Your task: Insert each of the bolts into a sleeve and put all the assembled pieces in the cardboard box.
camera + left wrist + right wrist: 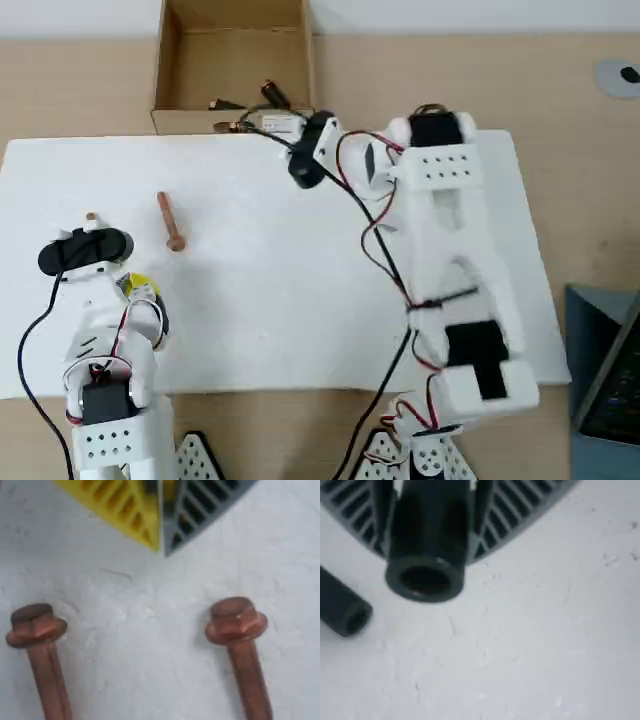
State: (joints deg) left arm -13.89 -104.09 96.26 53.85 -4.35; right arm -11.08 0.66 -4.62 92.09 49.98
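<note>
A: Left gripper [161,542] state?
B: Closed, yellow finger [120,505] against grey finger [205,505] at the tips, nothing held. Hangs over the white sheet [150,620], just short of two bolt heads

A: Which bolts?
B: Copper hex flange type. Bolt one [40,655] and bolt two [240,650]: flat on the sheet, side by side but apart, heads toward the gripper, shanks pointing away. Clear of both fingers

A: Same from overhead?
B: Yes. Clear bolt [171,221]: in the open on the sheet, well apart from the cardboard box [165,70]. Covered bolt [91,216]: just a tip showing past the left arm [100,330]. Can't tell which is which between views

A: Right gripper [427,555]?
B: Clamped on a black sleeve. Held sleeve [426,535]: ribbed grey fingers [520,515] on either side, open bore toward the camera, no bolt in it. Can't tell whether touching the sheet or just above it

A: Other sleeves?
B: Loose sleeve [345,612]: flat on the sheet, near the held one but apart, bore empty too

A: Box?
B: Open top, on the wooden table [580,200] at the sheet's far edge. Dark pieces with copper ends [245,102] against its near wall, too small to tell more. Right arm [440,200]: stretched across the sheet, wrist end close to the box's near corner
</note>
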